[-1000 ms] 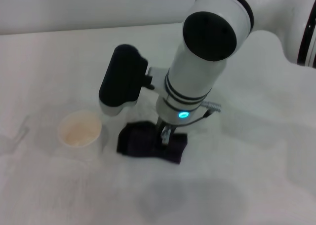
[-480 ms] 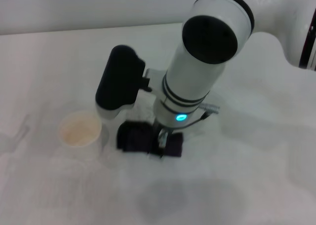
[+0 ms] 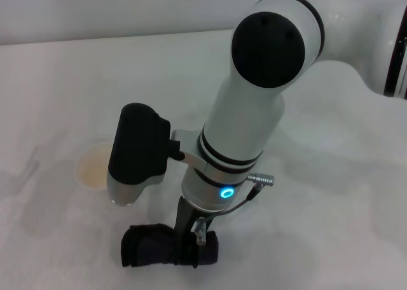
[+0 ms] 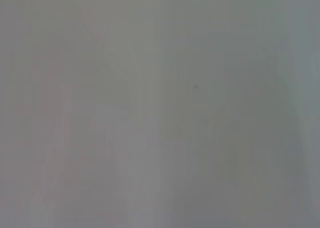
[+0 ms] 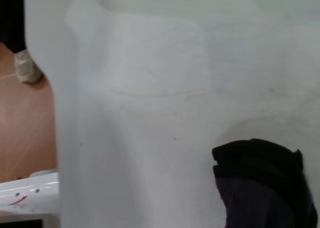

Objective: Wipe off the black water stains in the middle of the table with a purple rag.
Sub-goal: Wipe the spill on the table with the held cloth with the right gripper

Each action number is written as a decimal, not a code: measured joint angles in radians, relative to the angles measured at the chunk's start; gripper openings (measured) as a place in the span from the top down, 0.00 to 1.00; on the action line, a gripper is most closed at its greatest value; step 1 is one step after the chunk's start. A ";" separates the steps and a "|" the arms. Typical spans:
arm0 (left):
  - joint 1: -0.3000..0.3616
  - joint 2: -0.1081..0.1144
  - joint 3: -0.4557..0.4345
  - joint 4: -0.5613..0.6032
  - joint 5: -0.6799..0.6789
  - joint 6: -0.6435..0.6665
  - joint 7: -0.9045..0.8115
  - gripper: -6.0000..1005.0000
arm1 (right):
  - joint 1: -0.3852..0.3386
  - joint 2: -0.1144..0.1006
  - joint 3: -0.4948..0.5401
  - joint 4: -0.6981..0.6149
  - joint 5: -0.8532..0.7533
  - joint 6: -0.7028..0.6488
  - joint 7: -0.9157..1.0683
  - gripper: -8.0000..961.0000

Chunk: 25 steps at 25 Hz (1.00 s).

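Observation:
The purple rag (image 3: 156, 253) lies bunched on the white table (image 3: 331, 175) near its front edge; it also shows in the right wrist view (image 5: 265, 185). My right gripper (image 3: 191, 242) points down and is shut on the rag's right part, pressing it to the table. The black water stains do not show in any view; the arm and the rag cover much of the middle of the table. My left gripper is out of view; the left wrist view shows only a plain grey surface.
A small paper cup (image 3: 93, 168) stands on the table just left of my right arm's black wrist block (image 3: 137, 150). In the right wrist view the table's edge and brown floor (image 5: 25, 133) show beyond it.
My right arm has dragged the rag across the table toward the front edge and slightly left, away from the spot beside the cup. The cup has not moved.

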 joint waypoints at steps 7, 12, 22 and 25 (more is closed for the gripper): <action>0.007 0.002 0.000 0.000 0.000 -0.001 0.000 0.13 | -0.019 -0.001 0.065 -0.006 -0.084 -0.010 0.035 0.88; 0.012 0.002 0.000 0.000 0.000 0.000 0.000 0.13 | -0.058 -0.003 0.150 0.008 -0.292 -0.002 0.121 0.87; 0.012 0.005 -0.002 -0.002 -0.013 0.005 0.000 0.13 | -0.127 -0.008 0.354 0.000 -0.589 0.068 0.165 0.85; 0.008 0.005 -0.002 -0.001 -0.013 0.009 0.000 0.13 | -0.146 -0.011 0.393 -0.008 -0.664 0.089 0.187 0.85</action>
